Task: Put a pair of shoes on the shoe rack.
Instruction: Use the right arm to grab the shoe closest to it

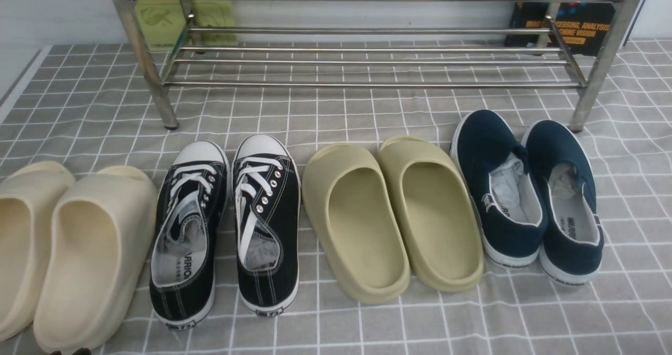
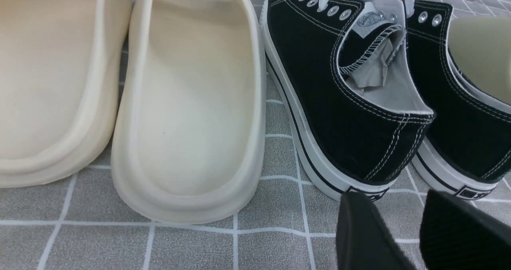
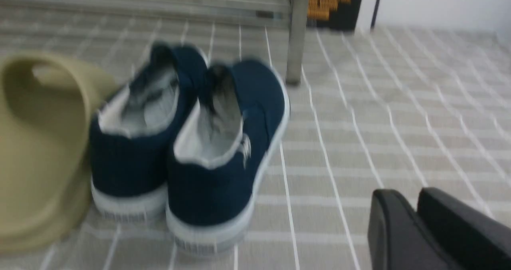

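Right jaws narrowly parted, empty, low behind navy shoes (image 3: 211,190).

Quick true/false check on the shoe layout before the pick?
1. The navy-blue canvas slip-on sneakers are on the silver metal-tube shoe rack. False: they stand on the grey checked cloth in front of it.
2. The olive-beige foam slides lie between the black lace-up sneakers and the navy pair. True.
3. The navy pair is leftmost in the row. False: it is rightmost; the cream foam slides are leftmost.
4. The navy pair's toes point toward the rack. True.
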Available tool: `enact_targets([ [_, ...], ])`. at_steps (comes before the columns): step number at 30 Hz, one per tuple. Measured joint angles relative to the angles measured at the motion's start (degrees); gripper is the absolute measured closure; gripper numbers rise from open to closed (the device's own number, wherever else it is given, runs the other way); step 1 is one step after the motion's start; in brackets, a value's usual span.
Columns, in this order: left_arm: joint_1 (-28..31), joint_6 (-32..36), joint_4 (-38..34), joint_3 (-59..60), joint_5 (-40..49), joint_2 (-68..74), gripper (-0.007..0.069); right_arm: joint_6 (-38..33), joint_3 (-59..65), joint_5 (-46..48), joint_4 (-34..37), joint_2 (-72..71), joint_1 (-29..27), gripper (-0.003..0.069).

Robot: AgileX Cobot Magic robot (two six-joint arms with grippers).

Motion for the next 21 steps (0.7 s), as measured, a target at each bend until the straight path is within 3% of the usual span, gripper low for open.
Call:
enact_targets([
  [3, 0.0, 0.0, 0.0, 0.0, 0.0, 0.0, 0.0386, 0.0, 0.0, -16.61, -0.36, 0.0, 0.0, 0.0528],
  [4, 0.0, 0.0, 0.0, 0.0, 0.0, 0.0, 0.0386, 0.0, 0.0, -17.68, -0.36, 0.0, 0.0, 0.0528],
  [7, 0.0, 0.0, 0.0, 0.0, 0.0, 0.0, 0.0386, 0.0, 0.0, -37.95, -0.83, 0.0, 0.0, 0.0528],
  [11, 0.0, 0.0, 0.0, 0.0, 0.0, 0.0, 0.0386, 0.13, 0.0, -53.11, -1.08, 0.0, 0.0, 0.0524],
  [14, 0.0, 0.0, 0.0, 0.0, 0.0, 0.0, 0.0386, 1.21, 0.0, -55.01, -1.14, 0.0, 0.0, 0.0522],
  [16, 0.0, 0.0, 0.0, 0.0, 0.0, 0.0, 0.0386, 2.22, -1.47, -51.08, -0.86, 0.0, 0.0, 0.052],
  [21, 0.0, 0.0, 0.0, 0.0, 0.0, 0.0, 0.0386, 1.06, -14.83, -29.85, -0.73, 3.83, 0.0, 0.0548],
])
